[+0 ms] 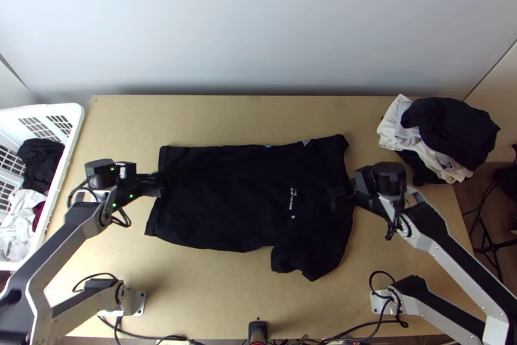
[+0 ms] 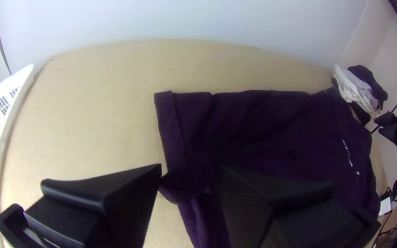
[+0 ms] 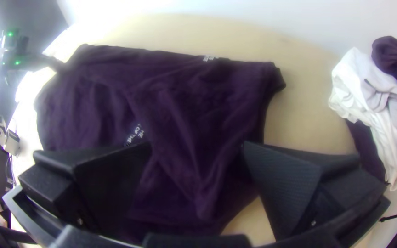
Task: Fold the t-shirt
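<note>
From the top view, you have the black t-shirt (image 1: pixel 232 196) spread across the middle of the tabletop (image 1: pixel 194 287), its hem toward your left arm and a sleeve sticking out toward the near edge. Your left gripper (image 1: pixel 155 185) is at the hem; your right gripper (image 1: pixel 344 198) is over the opposite end, by the shoulder area. To your left stands a white basket (image 1: pixel 70 151) of dark and white clothes; at the far right lies a heap of light and dark clothes (image 1: pixel 449 132).

In the left wrist view, you see the left gripper (image 2: pixel 189 172) with its fingers moderately apart and the hem's cloth, creased and bunched, between them; you can't tell whether they touch it.

In the right wrist view, you see the right gripper (image 3: pixel 197 144) with its fingers wide apart over the rumpled cloth, clamping nothing
</note>
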{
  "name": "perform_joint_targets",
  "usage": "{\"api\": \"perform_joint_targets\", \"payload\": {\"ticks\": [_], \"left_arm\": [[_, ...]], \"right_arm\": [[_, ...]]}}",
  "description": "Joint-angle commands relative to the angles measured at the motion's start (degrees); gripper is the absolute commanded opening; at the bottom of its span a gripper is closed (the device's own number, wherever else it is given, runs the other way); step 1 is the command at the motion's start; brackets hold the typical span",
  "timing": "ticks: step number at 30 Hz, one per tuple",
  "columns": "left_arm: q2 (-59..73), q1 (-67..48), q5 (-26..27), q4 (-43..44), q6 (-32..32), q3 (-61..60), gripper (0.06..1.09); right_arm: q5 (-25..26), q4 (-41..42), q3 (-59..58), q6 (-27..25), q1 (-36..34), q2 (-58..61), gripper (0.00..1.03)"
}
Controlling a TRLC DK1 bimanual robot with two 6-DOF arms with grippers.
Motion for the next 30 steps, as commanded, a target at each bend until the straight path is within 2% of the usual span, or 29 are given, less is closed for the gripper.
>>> {"api": "perform_joint_targets", "payload": {"ticks": [1, 13, 17, 23, 26, 27, 30], "left_arm": [[-8.9, 0.7, 2.7, -16.0, 0.5, 3.9, 0.80], [-12.1, 0.5, 4.5, -38.1, 7.1, 5.6, 0.82], [-10.8, 0.4, 4.1, -41.8, 9.5, 5.5, 0.82], [-10.4, 0.4, -0.9, -42.0, 11.8, 3.3, 0.82], [-10.6, 0.4, -1.7, -42.6, 12.5, 2.0, 0.81], [-10.6, 0.4, -1.7, -43.0, 12.5, 1.8, 0.80], [-10.2, 0.0, -1.6, -43.0, 12.6, 1.7, 0.63]], "right_arm": [[0.9, -5.0, 6.5, 0.2, -0.6, 0.1, 0.98], [1.4, -18.1, 7.7, -0.2, 1.0, -5.2, 0.98], [1.4, -20.8, 7.7, -0.2, 1.7, -6.7, 0.98], [1.3, -26.6, 9.6, -1.4, 5.1, -7.1, 0.99], [1.2, -28.9, 9.9, -2.6, 6.7, -7.3, 0.99], [1.2, -29.8, 9.9, -2.8, 7.1, -7.4, 0.99], [1.1, -31.5, 9.3, -3.3, 8.3, -7.5, 0.99]]}}
